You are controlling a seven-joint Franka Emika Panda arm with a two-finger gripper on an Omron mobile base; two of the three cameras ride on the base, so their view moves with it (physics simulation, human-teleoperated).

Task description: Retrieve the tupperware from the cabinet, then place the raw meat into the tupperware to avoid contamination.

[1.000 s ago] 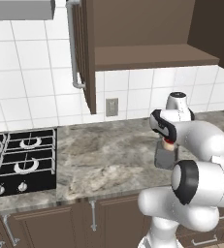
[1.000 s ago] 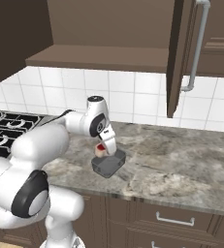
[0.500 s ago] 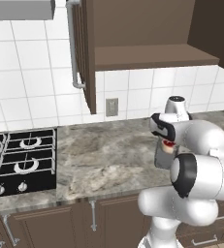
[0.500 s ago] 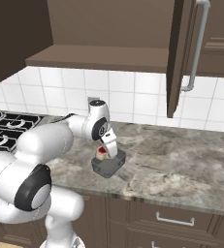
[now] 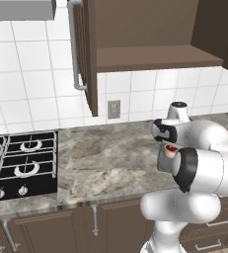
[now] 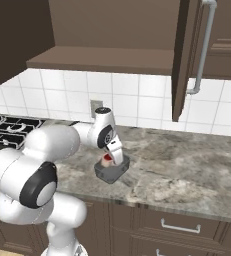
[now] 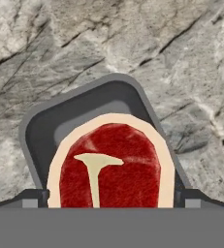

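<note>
At the centre of the right base view, the end effector [image 6: 112, 158] hangs over the tupperware [image 6: 111, 171] on the marbled table [image 6: 187, 170], closed around the raw meat [image 6: 106, 159]. In the hand view, low in the frame, the meat [image 7: 111, 167] sits over the tupperware [image 7: 84, 111]. The cabinet [image 6: 184, 60] door stands open at upper right.

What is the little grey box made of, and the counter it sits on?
The tupperware looks like plastic: plain dark grey, matte, with smooth rounded corners and a thin rim. The counter looks like polished stone, perhaps marble or granite: mottled grey and tan with dark veins running through it. Since the scene is rendered, both are guesses from looks alone.
</note>
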